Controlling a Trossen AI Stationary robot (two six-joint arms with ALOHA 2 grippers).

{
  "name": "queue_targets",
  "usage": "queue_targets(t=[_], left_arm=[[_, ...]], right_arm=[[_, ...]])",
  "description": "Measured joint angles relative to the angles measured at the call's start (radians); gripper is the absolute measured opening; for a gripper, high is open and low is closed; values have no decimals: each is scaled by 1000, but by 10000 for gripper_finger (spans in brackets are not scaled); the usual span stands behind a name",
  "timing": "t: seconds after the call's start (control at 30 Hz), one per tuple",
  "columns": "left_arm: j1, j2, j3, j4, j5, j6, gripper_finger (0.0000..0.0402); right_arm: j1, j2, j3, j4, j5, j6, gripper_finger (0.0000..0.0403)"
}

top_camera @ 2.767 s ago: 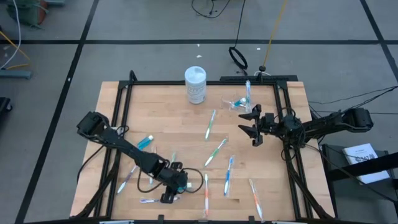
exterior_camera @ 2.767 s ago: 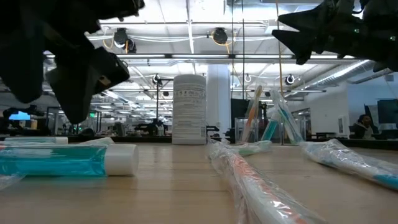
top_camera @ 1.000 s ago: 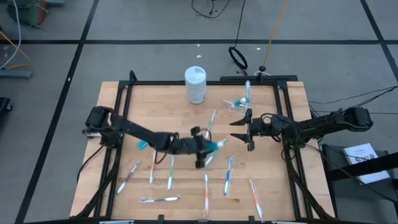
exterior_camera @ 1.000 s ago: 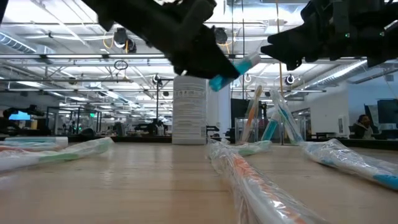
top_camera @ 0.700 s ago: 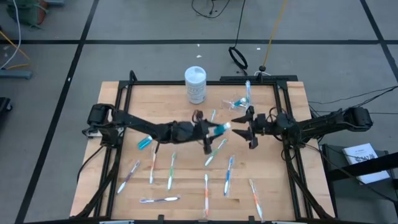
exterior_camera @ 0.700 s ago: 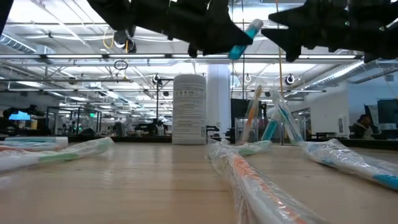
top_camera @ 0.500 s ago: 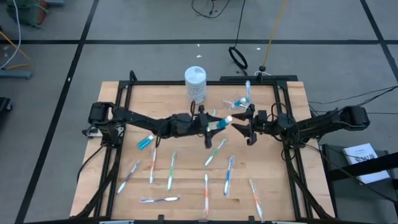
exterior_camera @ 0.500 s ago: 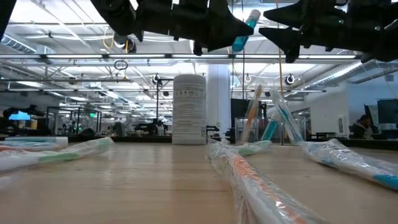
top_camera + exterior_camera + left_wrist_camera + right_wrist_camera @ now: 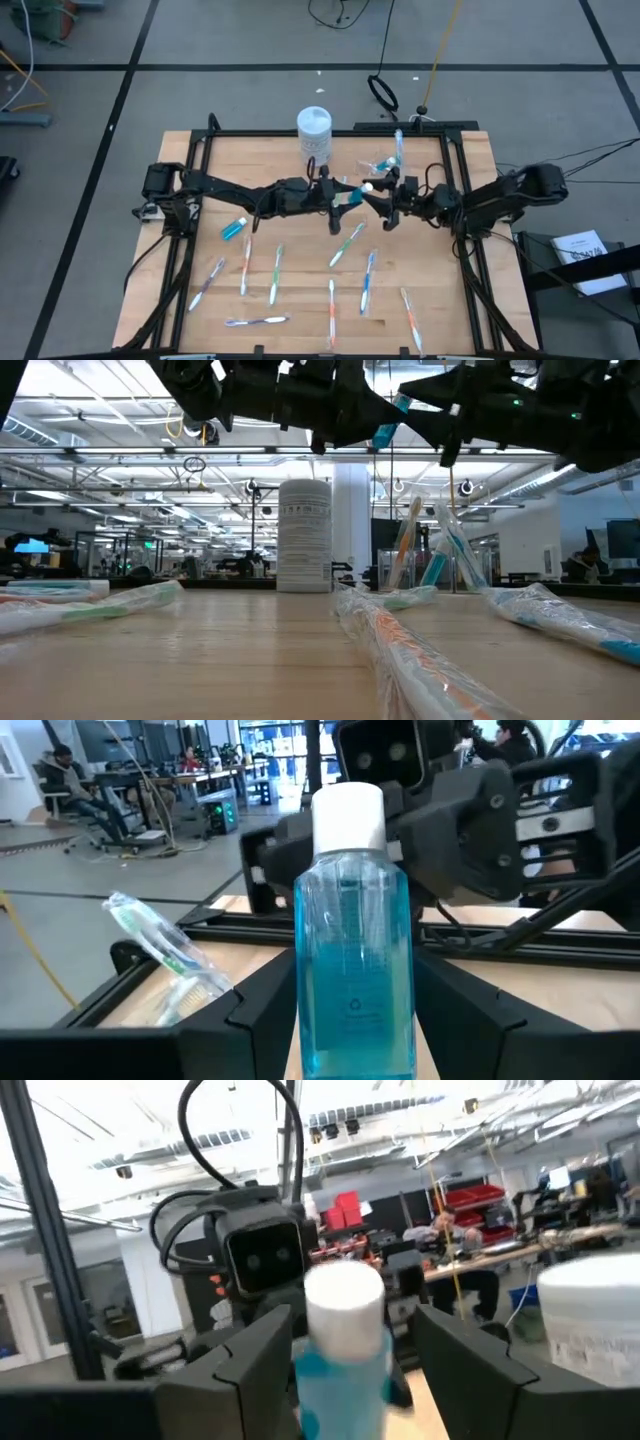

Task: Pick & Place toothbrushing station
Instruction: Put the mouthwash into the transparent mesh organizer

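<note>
Small bottle of blue liquid [image 9: 352, 195] clamped mid-air in left gripper [image 9: 338, 199], cap between spread right gripper [image 9: 378, 205] fingers; toothbrushes [image 9: 347, 244] mostly unsorted across worktop [image 9: 290, 270].

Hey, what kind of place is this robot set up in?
Probably a robotics lab or workshop in an open industrial hall. The wooden table sits on a taped concrete floor, exposed ceiling trusses run overhead, and a person sits at desks beyond.

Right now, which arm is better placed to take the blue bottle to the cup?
Probably the right. The left gripper holds the blue bottle in mid-air, its white cap between the open fingers of the right gripper. The clear cup stands on the right arm's side.
</note>
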Motion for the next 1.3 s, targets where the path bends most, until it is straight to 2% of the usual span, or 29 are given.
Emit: queue_targets(t=[0.2,0.5,0.8,0.97,1.13,1.3], left_arm=[[-2,0,0,-4,0,0,189],[-1,0,0,1,-4,0,189],[-1,0,1,-6,-4,-2,189],[-1,0,1,-8,-9,-2,189],[-4,0,1,-141,-11,-5,189],[-4,0,1,-274,-12,-10,189]], right_arm=[[0,41,43,-17,-3,-36,195],[0,42,42,8,-1,-59,134],[0,42,42,3,-2,-59,122],[-7,41,42,-76,-2,-58,90],[-8,41,42,-205,-55,-46,59],[-25,34,42,-318,-47,-76,80]])
